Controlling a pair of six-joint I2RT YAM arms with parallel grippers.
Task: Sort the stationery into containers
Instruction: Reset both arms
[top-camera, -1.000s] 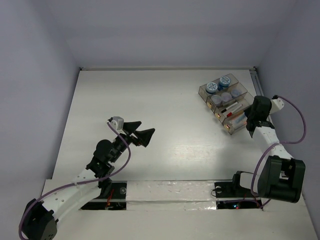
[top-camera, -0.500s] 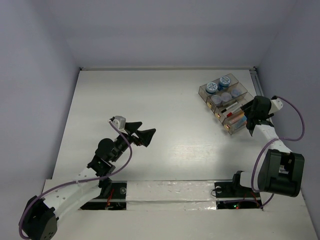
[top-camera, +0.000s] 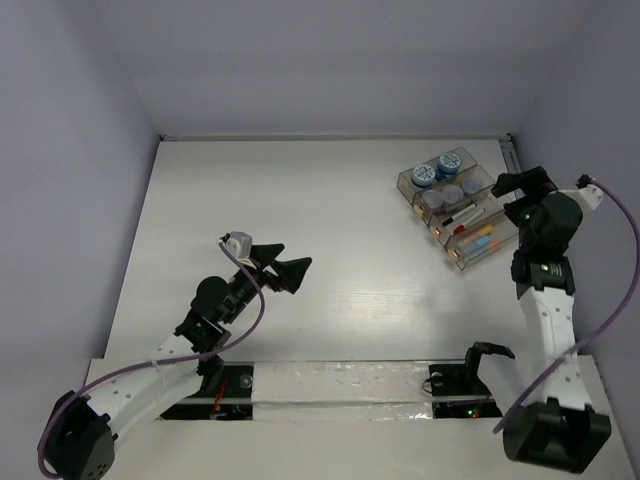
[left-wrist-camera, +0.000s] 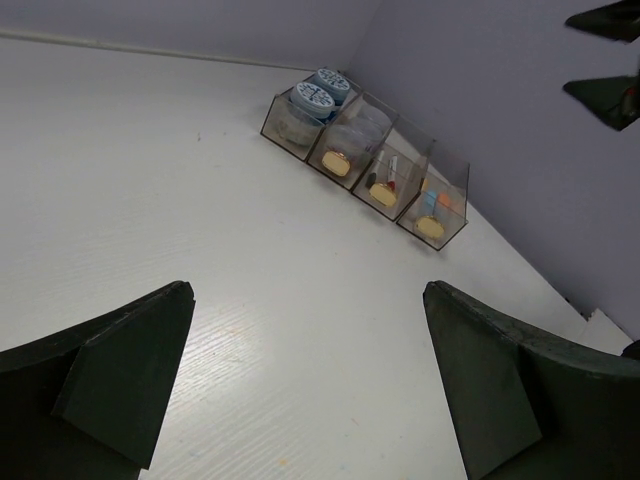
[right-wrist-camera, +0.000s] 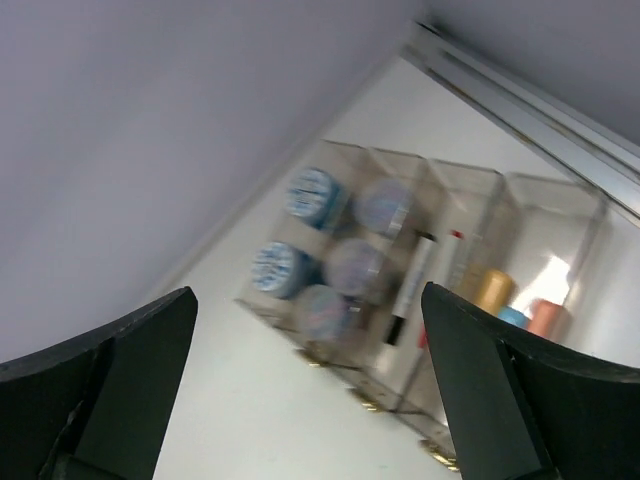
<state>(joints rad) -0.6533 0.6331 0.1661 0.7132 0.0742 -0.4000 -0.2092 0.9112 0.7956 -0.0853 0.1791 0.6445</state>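
White table (top-camera: 330, 220) carries a tray (top-camera: 458, 258) with jars (top-camera: 424, 174), pens (top-camera: 460, 215) and sticks (top-camera: 480, 240) kept apart by kind, apparently sorted; left gripper (left-wrist-camera: 308, 288) and right gripper (right-wrist-camera: 308, 295) gape wide, empty.

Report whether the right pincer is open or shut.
Open. The right pincer shows its fingers wide apart in the wrist view, nothing held between them; the organiser tray lies beyond.
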